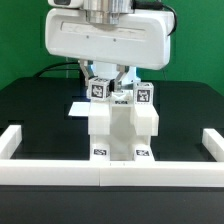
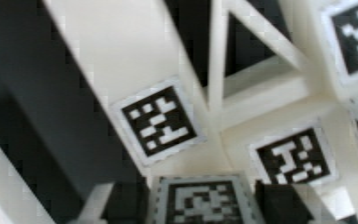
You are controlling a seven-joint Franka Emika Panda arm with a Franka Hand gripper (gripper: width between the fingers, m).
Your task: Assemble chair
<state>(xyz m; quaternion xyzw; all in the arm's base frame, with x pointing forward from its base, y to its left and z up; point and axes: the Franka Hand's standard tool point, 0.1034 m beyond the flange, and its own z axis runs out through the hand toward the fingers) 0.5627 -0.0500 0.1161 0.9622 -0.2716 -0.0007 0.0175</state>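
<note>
Item: chair (image 1: 122, 128), a chunky white assembly of blocky parts with black-and-white square tags on its top and front faces.
Location: it stands on the black table (image 1: 40, 110), near the front white border rail (image 1: 60, 168) and midway between the two side rails; the marker board (image 1: 80, 107) lies flat just behind it, toward the exterior view's left.
Wrist view content: white slats and blocks of the chair (image 2: 247, 90) fill the picture at close range, with several tags visible; edges are blurred, so individual parts cannot be named.
Arm pose: the wrist points straight down, directly above the chair, its wide white camera housing level and low over the upper blocks.
Gripper: gripper (image 1: 108, 80) reaches down among the topmost tagged blocks at the back of the assembly.
Finger state: partly closed, stopped by a tagged block between the fingers.
Risk 1: a part seated askew could jam instead of sliding home, judging by how tightly the blocks sit together.
Risk 2: sideways force from the arm could tip or slide the tall, narrow assembly, since only the front rail braces it.
Risk 3: lifting off while something is pinched could pull a loosely joined part free.
</note>
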